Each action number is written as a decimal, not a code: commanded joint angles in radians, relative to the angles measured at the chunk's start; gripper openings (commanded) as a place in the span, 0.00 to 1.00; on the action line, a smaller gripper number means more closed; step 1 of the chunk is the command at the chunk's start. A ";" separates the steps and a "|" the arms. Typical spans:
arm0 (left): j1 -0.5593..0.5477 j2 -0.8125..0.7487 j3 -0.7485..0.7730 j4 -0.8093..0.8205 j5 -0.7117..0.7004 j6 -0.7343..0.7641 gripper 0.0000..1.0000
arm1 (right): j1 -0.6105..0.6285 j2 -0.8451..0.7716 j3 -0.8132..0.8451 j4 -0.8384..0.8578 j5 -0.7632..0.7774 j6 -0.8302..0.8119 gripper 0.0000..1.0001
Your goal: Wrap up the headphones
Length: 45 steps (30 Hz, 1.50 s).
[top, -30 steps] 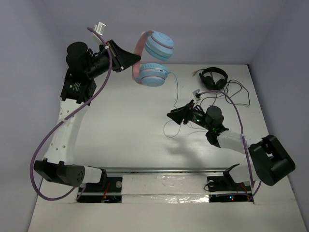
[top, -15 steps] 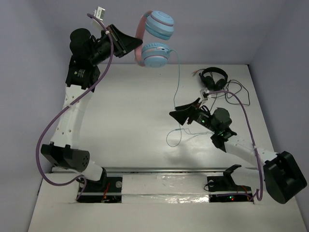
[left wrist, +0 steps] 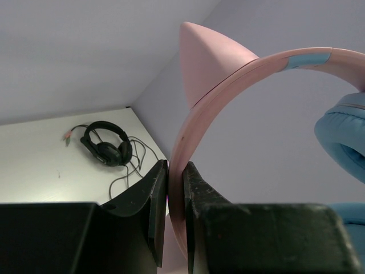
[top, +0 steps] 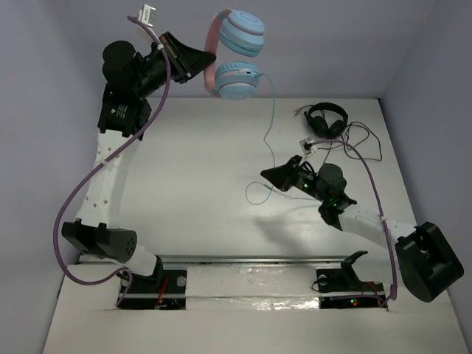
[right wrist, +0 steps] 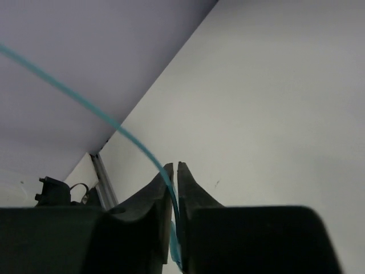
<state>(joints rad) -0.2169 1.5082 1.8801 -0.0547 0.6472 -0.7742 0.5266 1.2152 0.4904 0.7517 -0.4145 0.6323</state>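
Note:
The headphones hang high above the far middle of the table, two light blue ear cups on a pink headband. My left gripper is shut on that headband, just below a pink cat ear; a blue ear cup shows at the right edge. The thin light-blue cable drops from the lower cup to my right gripper, above mid-table. That gripper is shut on the cable, which passes between its fingers. A loose loop trails below it.
Small black headphones with a tangled black cable lie at the far right of the white table, also seen as black headphones from the left wrist. Grey walls close in the back and sides. A metal rail runs along the near edge.
My right gripper, open half a second ago, has closed on the light-blue cable. My left arm has raised the headphones higher and is still moving them.

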 commanded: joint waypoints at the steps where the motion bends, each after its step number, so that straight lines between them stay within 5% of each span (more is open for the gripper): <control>1: -0.004 -0.051 -0.002 0.056 -0.069 0.010 0.00 | 0.016 -0.060 0.010 0.014 0.074 0.012 0.10; 3: -0.004 -0.062 -0.051 0.061 -0.154 0.033 0.00 | 0.038 -0.106 0.029 -0.136 0.147 0.001 0.00; 7: -0.004 -0.068 -0.120 0.027 -0.263 0.085 0.00 | 0.038 -0.160 0.078 -0.300 0.261 -0.008 0.00; 13: 0.005 -0.102 -0.261 -0.022 -0.655 0.271 0.00 | 0.047 -0.266 0.186 -0.675 0.399 -0.075 0.00; 21: -0.084 -0.079 -0.478 0.047 -0.937 0.366 0.00 | 0.084 -0.278 0.424 -1.011 0.405 -0.204 0.00; 27: -0.220 -0.049 -0.642 0.121 -0.951 0.375 0.00 | 0.145 -0.235 0.589 -1.135 0.476 -0.289 0.00; 34: -0.298 -0.082 -0.857 0.171 -0.779 0.391 0.00 | 0.145 -0.145 0.749 -1.175 0.569 -0.376 0.00; 45: -0.418 -0.026 -0.906 0.087 -0.797 0.437 0.00 | 0.145 -0.079 0.887 -1.143 0.479 -0.444 0.00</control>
<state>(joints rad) -0.5888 1.4807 0.9569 -0.0265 -0.1608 -0.3481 0.6647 1.1397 1.3113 -0.4267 0.1093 0.2325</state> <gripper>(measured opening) 0.099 0.021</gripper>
